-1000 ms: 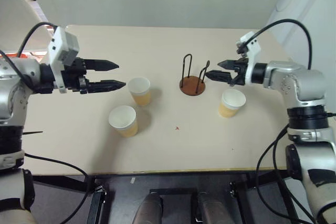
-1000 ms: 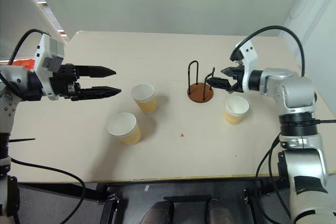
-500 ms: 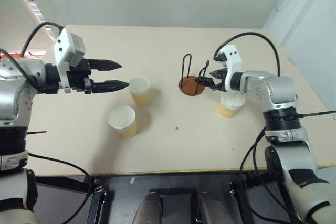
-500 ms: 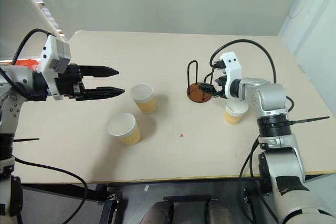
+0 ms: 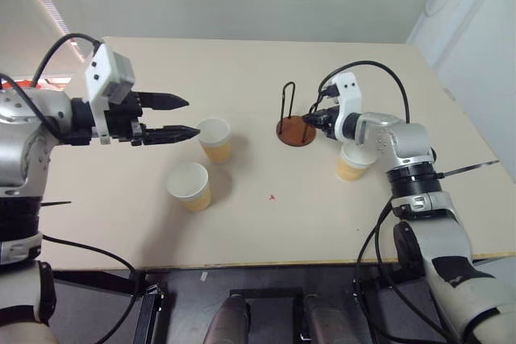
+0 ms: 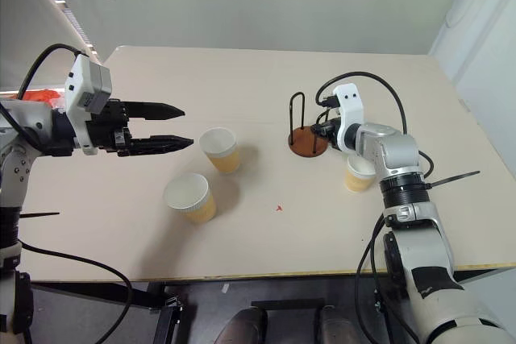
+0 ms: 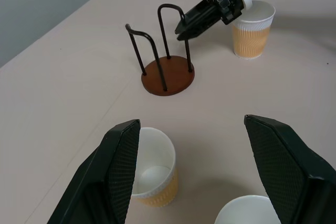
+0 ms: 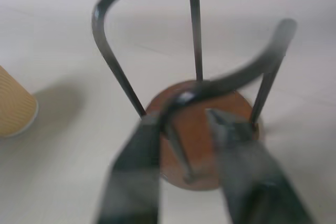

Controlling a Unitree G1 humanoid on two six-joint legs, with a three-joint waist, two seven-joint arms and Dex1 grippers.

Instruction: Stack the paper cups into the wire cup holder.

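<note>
While 3 tan-yellow ribbed paper cups with white rims stand upright on the pale beige table (image 5: 242,231), the small wire cup holder (image 5: 295,123) with a round reddish-brown disc base and thin black wire loops stands near the table's middle, holding no cup. On the robot's left side, 1 cup (image 5: 214,139) sits just off the tips of the left gripper (image 5: 174,117), and another cup (image 5: 189,186) stands nearer the front edge. Spread apart, the 2 black fingers (image 7: 121,177) of that gripper hover level above the table, holding nothing. At the holder's right side, the right gripper (image 7: 185,30) has its fingers drawn close around 1 wire loop, as the right wrist view shows. Partly hidden beneath that forearm, the 3rd cup (image 7: 252,29) stands just beside the holder. No brand, label or writing can be read on any of these things.
</note>
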